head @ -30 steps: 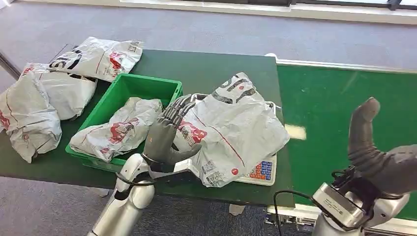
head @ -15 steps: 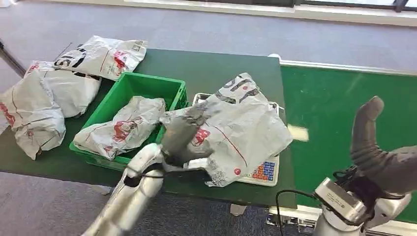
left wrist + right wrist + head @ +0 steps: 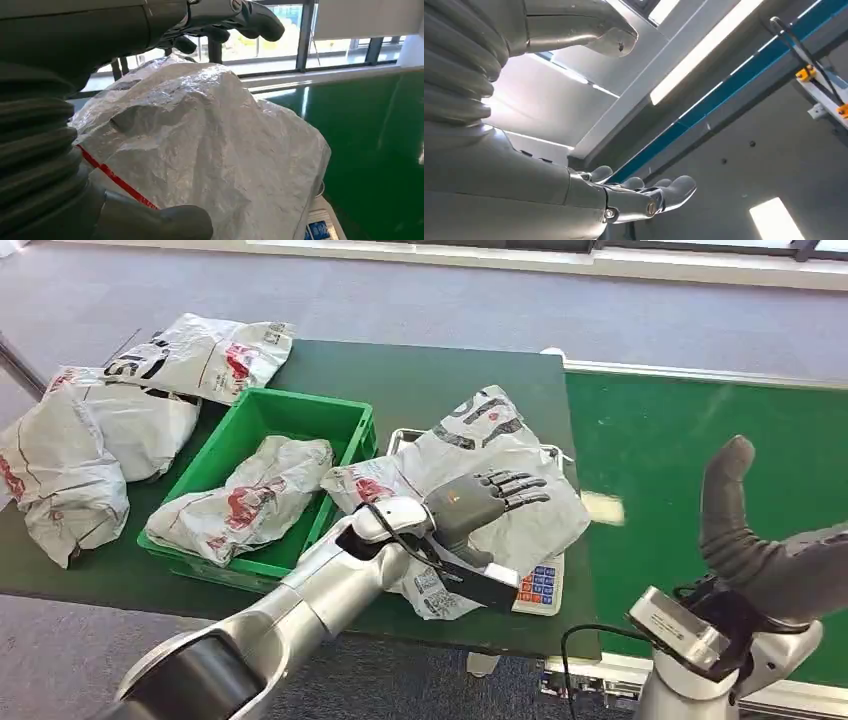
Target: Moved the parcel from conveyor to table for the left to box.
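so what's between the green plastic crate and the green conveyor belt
In the head view, the crumpled grey plastic parcel lies on a scale between crate and belt, with the left hand over it.

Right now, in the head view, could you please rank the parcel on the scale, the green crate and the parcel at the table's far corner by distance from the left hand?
1. Parcel on the scale, under the left hand.
2. Green crate, left of it.
3. Far-corner parcel, beyond the crate.

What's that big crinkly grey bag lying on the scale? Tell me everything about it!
The parcel is a wrinkled, shiny grey plastic mailer bag with black letters, red marks, a thin red line and a white label. It lies puffed up on the scale on the dark green table, beside the green bin, hiding most of the scale. The left robot hand reaches over its top with fingers spread.
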